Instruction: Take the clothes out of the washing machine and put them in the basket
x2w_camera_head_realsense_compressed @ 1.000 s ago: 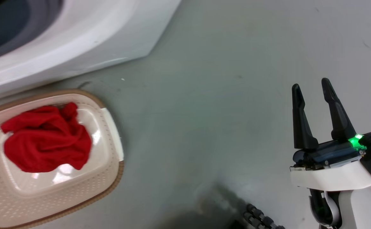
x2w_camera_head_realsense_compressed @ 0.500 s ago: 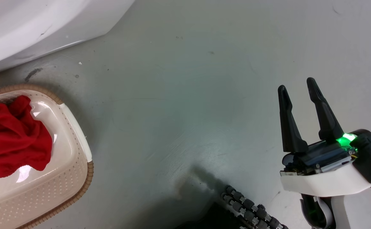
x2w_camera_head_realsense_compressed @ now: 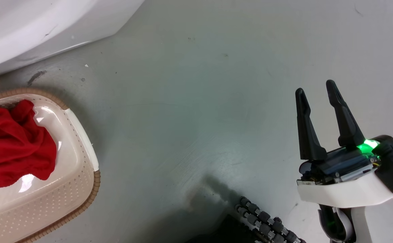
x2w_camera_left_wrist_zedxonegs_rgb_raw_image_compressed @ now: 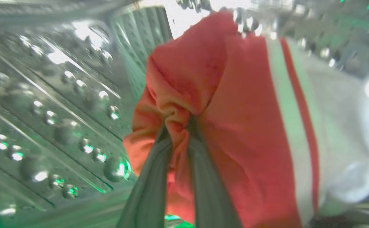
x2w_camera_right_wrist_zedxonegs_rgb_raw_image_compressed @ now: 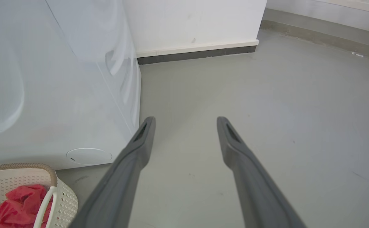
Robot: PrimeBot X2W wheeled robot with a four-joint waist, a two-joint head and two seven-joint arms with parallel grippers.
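Slid to the left edge of the head view since a second ago, by a swing of the camera and not by any move of its own: laundry basket (x2w_camera_head_realsense_compressed: 96, 180), cream with a brown rim, standing on the grey floor (x2w_camera_head_realsense_compressed: 199, 108) just in front of the white washing machine (x2w_camera_head_realsense_compressed: 31, 30). Holds the plain red garment (x2w_camera_head_realsense_compressed: 10, 145), bunched on its base. Well apart from it, over bare floor and in much the same spot as half a second ago: right gripper (x2w_camera_head_realsense_compressed: 316, 88), jaws spread wide with nothing between them, green light (x2w_camera_head_realsense_compressed: 368, 145) lit at the wrist, fingers pointing toward the skirting (x2w_camera_right_wrist_zedxonegs_rgb_raw_image_compressed: 197, 53) past the washer's corner. Deep in the perforated steel drum (x2w_camera_left_wrist_zedxonegs_rgb_raw_image_compressed: 45, 110): left gripper (x2w_camera_left_wrist_zedxonegs_rgb_raw_image_compressed: 181, 126), jaws pinching a gathered fold of the striped red garment (x2w_camera_left_wrist_zedxonegs_rgb_raw_image_compressed: 244, 133). Bulges up around both dark fingers and spreads to their right, white stripes and a white panel at its far side, drum wall to the left. Cannot tell whether resting on the drum or lifted clear.
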